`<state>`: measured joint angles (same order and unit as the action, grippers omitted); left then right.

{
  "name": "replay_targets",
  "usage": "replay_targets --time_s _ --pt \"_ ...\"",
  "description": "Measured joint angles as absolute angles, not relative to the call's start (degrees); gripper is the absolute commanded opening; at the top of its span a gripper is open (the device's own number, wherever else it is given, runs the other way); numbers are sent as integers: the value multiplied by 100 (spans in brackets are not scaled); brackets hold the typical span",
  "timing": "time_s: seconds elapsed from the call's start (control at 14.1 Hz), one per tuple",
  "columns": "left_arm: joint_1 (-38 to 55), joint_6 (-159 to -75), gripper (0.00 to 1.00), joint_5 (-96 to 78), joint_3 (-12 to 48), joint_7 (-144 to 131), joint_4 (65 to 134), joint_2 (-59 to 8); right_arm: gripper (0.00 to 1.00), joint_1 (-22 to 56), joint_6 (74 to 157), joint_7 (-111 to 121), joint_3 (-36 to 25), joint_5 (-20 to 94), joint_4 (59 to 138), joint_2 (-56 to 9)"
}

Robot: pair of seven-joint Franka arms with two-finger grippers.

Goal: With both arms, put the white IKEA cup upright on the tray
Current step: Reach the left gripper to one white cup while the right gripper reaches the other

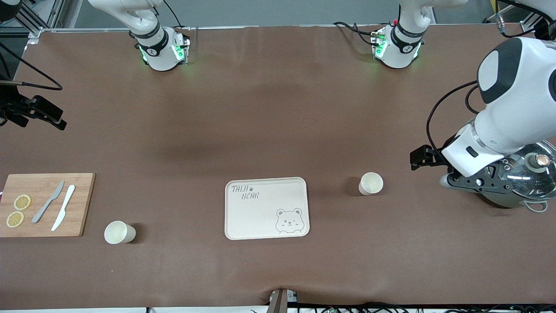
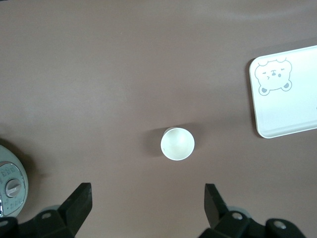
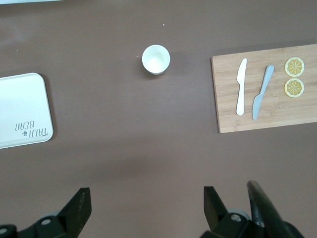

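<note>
Front view — right gripper (image 3: 143,208) at left edge

The bench (image 1: 260,113) wears a matt brown covering, smooth and slightly creased near its edges. The tray (image 1: 260,217) looks like matt cream plastic with grey printed lettering. Both cups (image 1: 370,183) (image 1: 118,232) have a smooth, off-white, faintly satin surface. The cutting board (image 1: 82,204) at the right arm's end shows pale wood grain; on it lie a dull grey knife (image 1: 47,202) and a white plastic-looking knife (image 1: 63,213). The pot lid (image 1: 527,171) is glossy glass with a metal knob. The arms (image 1: 517,104) have glossy white shells; the fingers (image 2: 79,201) are matt black.
</note>
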<state>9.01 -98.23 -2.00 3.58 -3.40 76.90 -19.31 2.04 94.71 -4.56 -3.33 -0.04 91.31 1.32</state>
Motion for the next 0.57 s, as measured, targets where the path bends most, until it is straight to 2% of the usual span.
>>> replay_targets --time_s 0.35,0.57 --pt "987 -9813 100 -186 413 -339 7817 -2026 100 204 9471 -456 -333 -4 9131 132" --pt "1138 -10573 100 91 455 -338 8533 -2305 100 204 9471 -456 -333 -4 9132 132"
